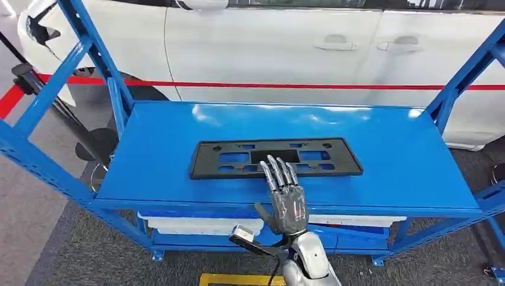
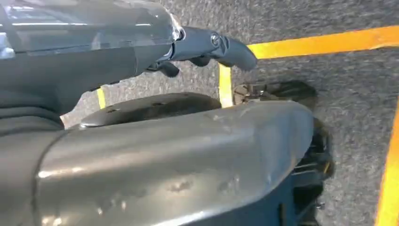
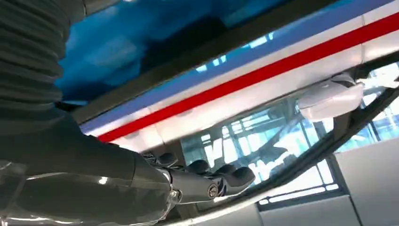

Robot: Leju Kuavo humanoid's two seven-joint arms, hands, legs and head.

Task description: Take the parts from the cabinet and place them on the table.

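Right hand (image 1: 286, 199), fingers spread and holding nothing, reaches over the shelf's (image 1: 155, 149) front edge, fingertips above the black plate (image 1: 275, 157) lying flat mid-shelf, likely lining up a grasp. Left hand (image 2: 207, 47) hangs floorward, fingers loosely apart, empty.

The head camera is looking down on the blue shelf (image 1: 178, 155). The right wrist camera is facing mostly the white car behind; the left is facing carpet (image 2: 348, 80).

Bright even light; glare on the blue shelf (image 1: 381, 137), wrist views blurred.
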